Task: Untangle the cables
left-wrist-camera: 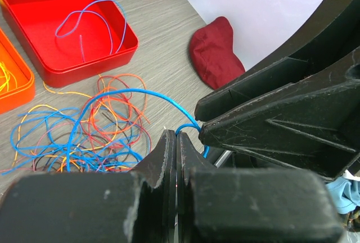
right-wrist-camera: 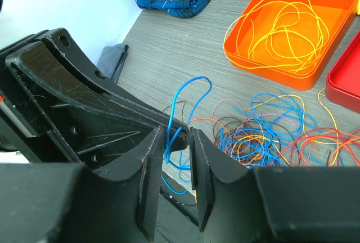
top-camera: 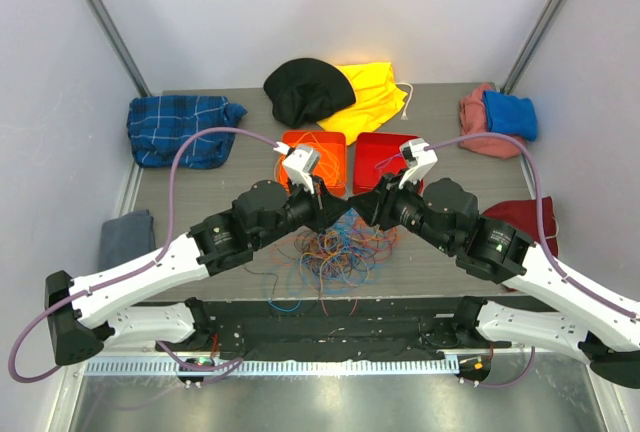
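Where pale walls enclose it, the wood-grain table holds cables, cloths, trays.

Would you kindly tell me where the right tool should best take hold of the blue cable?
Probably the raised stretch beside the left tool, which pinches the blue cable above the tangle. Approach from the right, the open right tool straddling it: there it hangs free of other strands.

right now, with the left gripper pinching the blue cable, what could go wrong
1. The blue cable in the left gripper runs back into the tangle; pulling may drag the whole pile or tighten a knot.
2. The right gripper, open around the same cable, sits almost against the left one; they might collide.
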You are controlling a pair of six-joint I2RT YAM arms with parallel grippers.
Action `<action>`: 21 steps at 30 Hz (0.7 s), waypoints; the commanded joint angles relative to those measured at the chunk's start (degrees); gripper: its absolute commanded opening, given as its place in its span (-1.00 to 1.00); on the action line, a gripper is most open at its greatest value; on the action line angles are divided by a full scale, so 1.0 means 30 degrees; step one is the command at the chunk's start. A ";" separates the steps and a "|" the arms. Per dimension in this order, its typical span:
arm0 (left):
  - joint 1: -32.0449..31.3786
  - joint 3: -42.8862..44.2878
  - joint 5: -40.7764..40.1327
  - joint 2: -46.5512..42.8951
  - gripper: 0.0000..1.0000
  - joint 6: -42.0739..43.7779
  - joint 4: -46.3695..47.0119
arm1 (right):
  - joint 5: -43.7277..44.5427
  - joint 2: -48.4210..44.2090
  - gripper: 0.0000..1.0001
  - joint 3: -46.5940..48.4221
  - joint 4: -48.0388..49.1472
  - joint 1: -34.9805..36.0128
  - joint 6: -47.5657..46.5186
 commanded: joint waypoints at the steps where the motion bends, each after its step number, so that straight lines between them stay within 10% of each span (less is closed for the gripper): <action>1: -0.0009 -0.0167 0.0252 -0.0209 -1.00 -0.0159 0.1084 | -0.0161 -0.0071 -0.34 0.0128 0.0976 0.0032 0.0125; 21: -0.0009 -0.0196 0.0282 -0.0648 -0.99 -0.0247 0.1348 | -0.0572 0.0252 -0.53 -0.0223 0.0889 0.0061 0.0272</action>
